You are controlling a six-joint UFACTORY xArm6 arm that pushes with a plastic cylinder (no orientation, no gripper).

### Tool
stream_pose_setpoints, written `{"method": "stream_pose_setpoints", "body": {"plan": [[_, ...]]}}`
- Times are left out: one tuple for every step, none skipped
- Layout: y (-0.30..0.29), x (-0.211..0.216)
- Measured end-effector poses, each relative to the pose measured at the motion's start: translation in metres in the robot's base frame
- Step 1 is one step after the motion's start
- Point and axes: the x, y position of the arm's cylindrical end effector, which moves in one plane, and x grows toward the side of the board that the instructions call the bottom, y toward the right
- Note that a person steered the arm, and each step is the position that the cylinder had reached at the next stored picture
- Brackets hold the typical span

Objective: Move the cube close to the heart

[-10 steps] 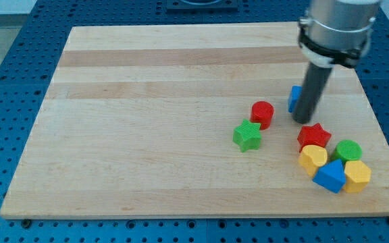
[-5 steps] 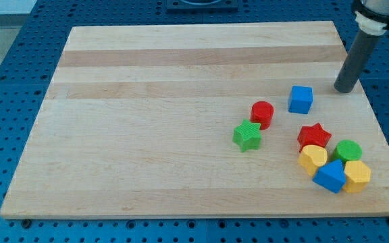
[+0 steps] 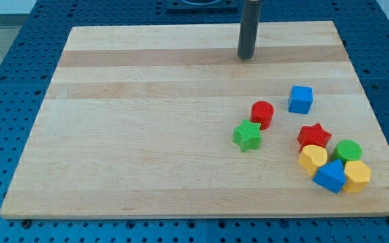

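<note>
at view's top, rod (image 3: 250, 27) cut off

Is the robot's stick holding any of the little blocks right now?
No, nothing is held. My tip only pushes, and it touches no block: it stands near the view's top of the wooden board, well apart from the blue cube.

The cube (image 3: 300, 99) lies above-left of the heart (image 3: 313, 158).

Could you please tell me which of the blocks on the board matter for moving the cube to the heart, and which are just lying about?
Job: blue cube, yellow heart, my tip.
Lying about: red cylinder, green star, red star, green cylinder, blue block, yellow block.
</note>
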Motion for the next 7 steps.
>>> {"method": "stream_pose_setpoints", "body": {"plan": [[0.004, 0.003], [0.082, 0.057], [0.082, 0.057], [0.03, 0.051], [-0.004, 0.049], [-0.004, 0.049], [0.031, 0.053]]}}
